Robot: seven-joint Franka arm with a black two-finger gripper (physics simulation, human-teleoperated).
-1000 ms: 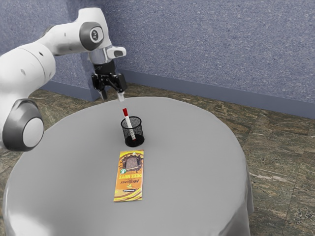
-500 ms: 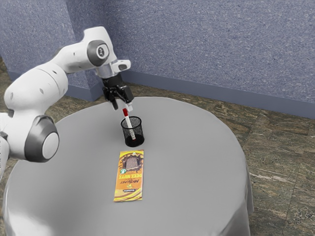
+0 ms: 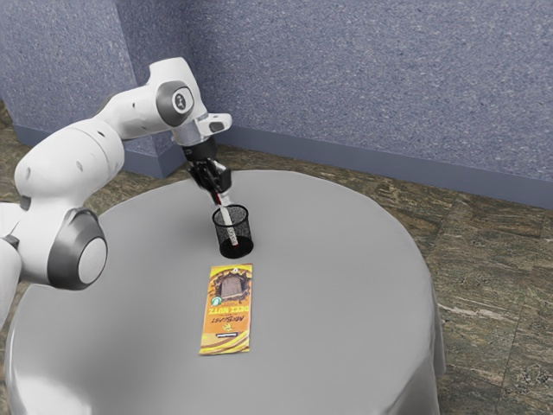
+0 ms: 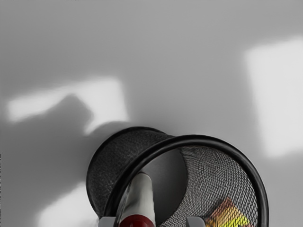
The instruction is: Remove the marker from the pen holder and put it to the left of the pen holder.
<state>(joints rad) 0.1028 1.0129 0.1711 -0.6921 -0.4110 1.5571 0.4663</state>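
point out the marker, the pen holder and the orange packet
Marker point(image 4: 141, 196): wrist view, on its pale barrel.
Pen holder point(image 4: 199, 140): wrist view, on its black rim.
Orange packet point(image 3: 226, 309): exterior view, on its printed face.

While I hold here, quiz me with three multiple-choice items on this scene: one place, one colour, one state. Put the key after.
1. Where is the yellow-orange packet?
A) On the floor
B) Flat on the table
C) Propped against the wall

2. What colour is the cap of the marker?
A) Red
B) Blue
C) Green

3. What state is the marker in?
A) Lying on the packet
B) Lying on the bare tabletop
C) Leaning inside the pen holder

Key:
1: B, the exterior view shows it lying on the grey cloth.
2: A, the wrist view shows a red end.
3: C, its white body slants down within the mesh in the exterior view.
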